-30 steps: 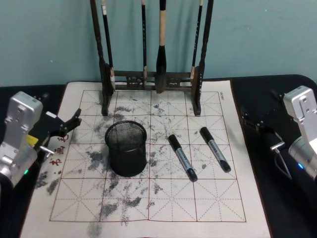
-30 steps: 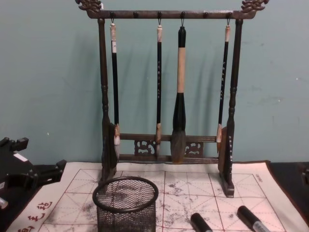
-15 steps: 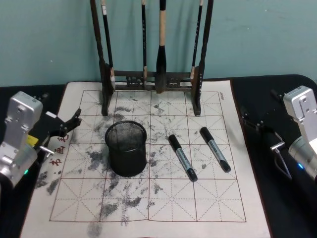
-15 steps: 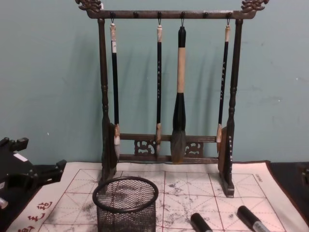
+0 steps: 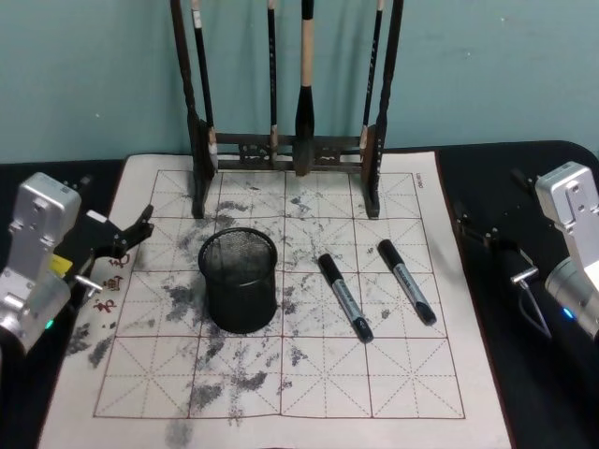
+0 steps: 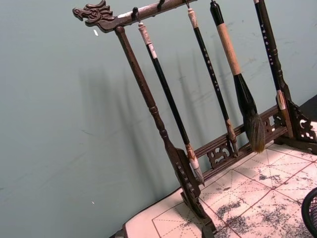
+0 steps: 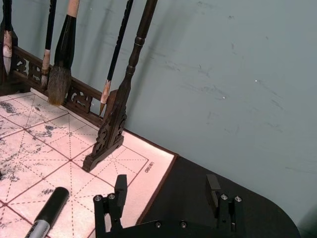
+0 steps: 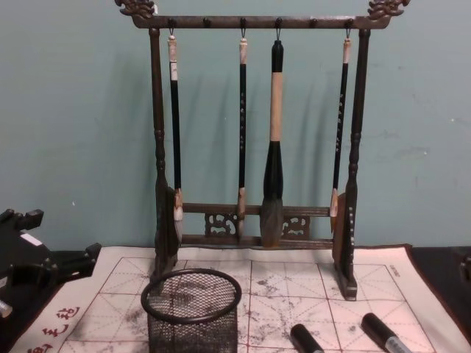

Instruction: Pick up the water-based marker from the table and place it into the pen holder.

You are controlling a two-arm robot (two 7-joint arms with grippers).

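Two cylindrical black markers (image 5: 344,296) beside round wire-mesh pen holder (image 5: 240,281).

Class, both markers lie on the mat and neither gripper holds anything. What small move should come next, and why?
Probably the right gripper should reach in over the right-hand marker. That gripper is open and empty by the right edge of the mat, closest to this marker, which lies flat and untouched to the right of the pen holder. The left gripper is parked on the holder's other side.
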